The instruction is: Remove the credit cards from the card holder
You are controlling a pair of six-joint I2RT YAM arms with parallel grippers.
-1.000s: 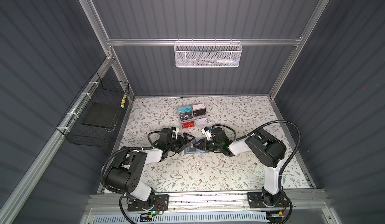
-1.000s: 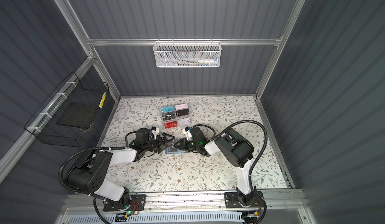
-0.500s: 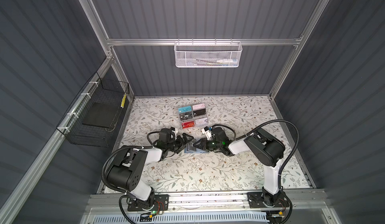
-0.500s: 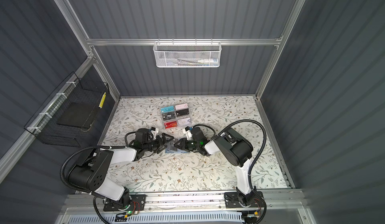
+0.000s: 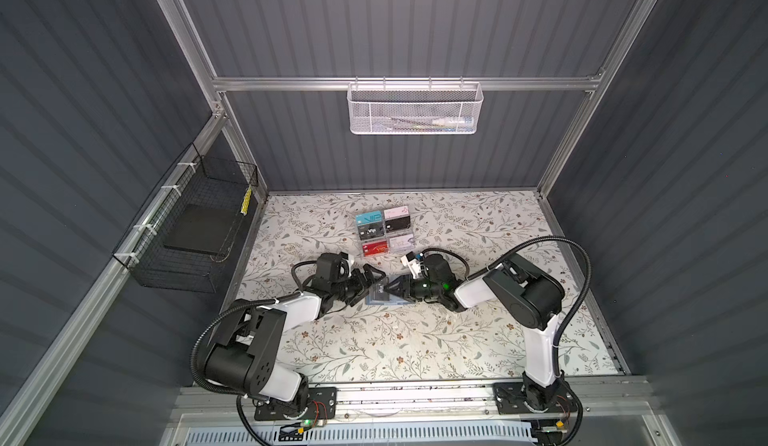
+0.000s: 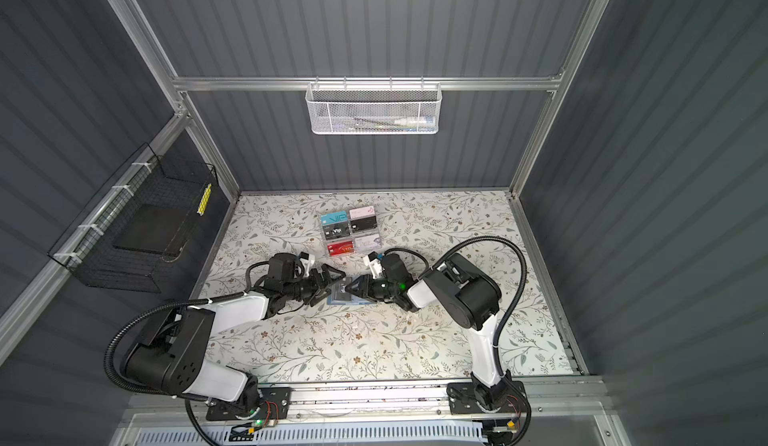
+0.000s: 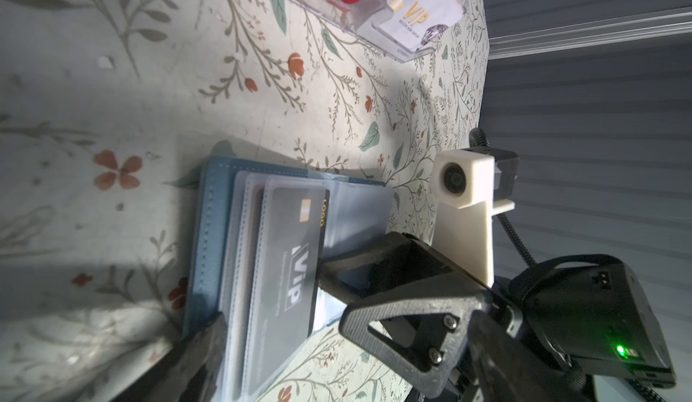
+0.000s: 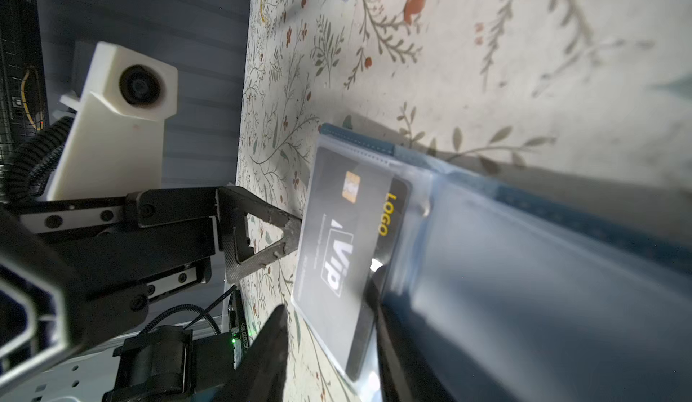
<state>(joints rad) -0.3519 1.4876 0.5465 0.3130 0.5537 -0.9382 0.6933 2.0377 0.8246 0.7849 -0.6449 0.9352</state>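
1. The floral-clothed table (image 5: pixel 457 340) carries everything. A clear tiered rack (image 5: pixel 384 232) of coloured cards stands toward its back, apart from the work.
2. The card holder (image 7: pixel 209 231) lies open at the table's middle, between the two arms, with its translucent sleeves (image 7: pixel 359 209) exposed.
3. The left gripper (image 5: pixel 368 288) is spread wide and holds nothing. One fingertip (image 8: pixel 290 231) is at the top sleeve's far edge.
4. The right gripper (image 5: pixel 391 289) has its jaws partly closed about the sleeve's near end. They pinch nothing.
5. A black VIP credit card (image 8: pixel 344 239) sits in the top sleeve.
6. The step in hand looks like pulling out this card. The next move likely calls for the left gripper to pin the holder while the right grips the card's edge alone and draws it straight out.
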